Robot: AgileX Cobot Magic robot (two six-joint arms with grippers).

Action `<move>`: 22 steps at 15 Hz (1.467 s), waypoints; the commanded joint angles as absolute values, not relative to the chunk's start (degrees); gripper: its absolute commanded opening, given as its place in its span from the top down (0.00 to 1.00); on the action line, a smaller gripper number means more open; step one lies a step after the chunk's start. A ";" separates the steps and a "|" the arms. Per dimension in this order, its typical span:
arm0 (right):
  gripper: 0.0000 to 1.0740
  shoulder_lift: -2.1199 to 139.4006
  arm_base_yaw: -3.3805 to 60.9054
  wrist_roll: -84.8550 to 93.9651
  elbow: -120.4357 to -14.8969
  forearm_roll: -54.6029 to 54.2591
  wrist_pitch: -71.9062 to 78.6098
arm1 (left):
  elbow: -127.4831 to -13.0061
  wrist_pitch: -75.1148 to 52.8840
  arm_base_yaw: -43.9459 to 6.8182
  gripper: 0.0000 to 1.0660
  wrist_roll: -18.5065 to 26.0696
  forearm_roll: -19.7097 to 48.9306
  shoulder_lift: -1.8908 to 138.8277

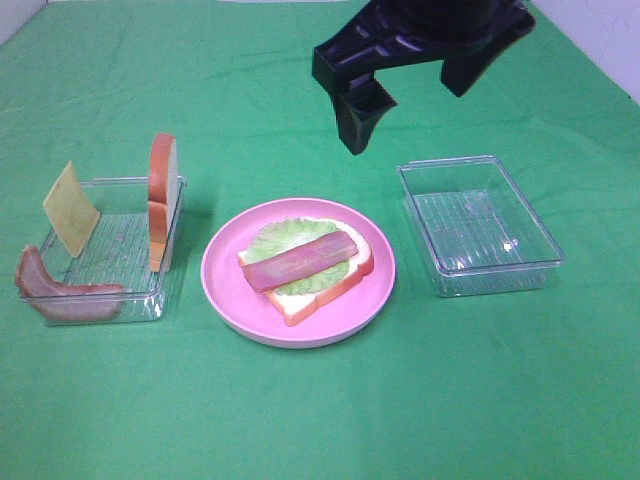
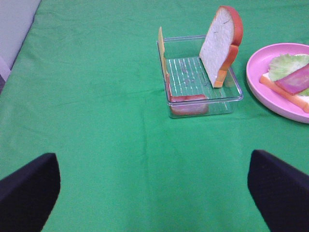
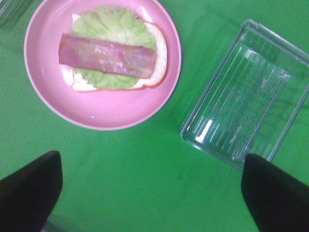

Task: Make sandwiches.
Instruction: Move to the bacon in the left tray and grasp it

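One cheese square [image 1: 70, 208] broadside overhead, edge-on wrist-side

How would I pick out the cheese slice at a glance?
Find the pink plate mid-table, then the clear tray left of it in the high view. The cheese slice stands tilted at that tray's left end. It is the only flat yellow square; the bread slice is white with orange crust, the bacon strip reddish.

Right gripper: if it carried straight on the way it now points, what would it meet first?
Most likely bare green cloth. The right gripper, open, points down at the gap between the pink plate and the empty clear tray. Depth is unclear, so either rim may be close.
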State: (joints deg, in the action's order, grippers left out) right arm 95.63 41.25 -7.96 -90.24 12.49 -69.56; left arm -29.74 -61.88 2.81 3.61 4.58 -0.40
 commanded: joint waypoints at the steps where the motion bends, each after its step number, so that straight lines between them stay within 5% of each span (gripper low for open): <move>1: 0.10 87.49 41.14 -8.25 -81.47 12.09 -76.32 | -29.68 -61.82 3.09 0.06 3.61 4.87 -0.52; 5: 0.10 66.58 41.14 -12.83 -55.81 9.97 -76.32 | -29.68 -61.82 3.09 0.06 3.61 4.87 -0.52; 11: 0.10 50.02 40.39 -12.83 -37.47 9.51 -76.32 | -29.68 -61.82 3.09 0.06 3.61 4.87 -0.52; 13: 0.10 46.24 35.12 -12.78 -33.92 9.05 -76.03 | -29.68 -61.82 3.09 0.06 3.61 4.87 -0.52; 19: 0.10 18.96 2.35 -12.55 -28.30 9.51 -66.81 | -29.68 -61.82 3.09 0.06 3.61 4.87 -0.52; 22: 0.10 9.91 -0.11 -10.14 -26.24 8.94 -63.71 | -29.68 -61.82 3.09 0.06 3.61 4.87 -0.52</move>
State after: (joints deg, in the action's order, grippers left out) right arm 10.71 0.40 -10.94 -26.47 9.00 -64.57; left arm -29.74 -61.88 2.81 3.61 4.58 -0.40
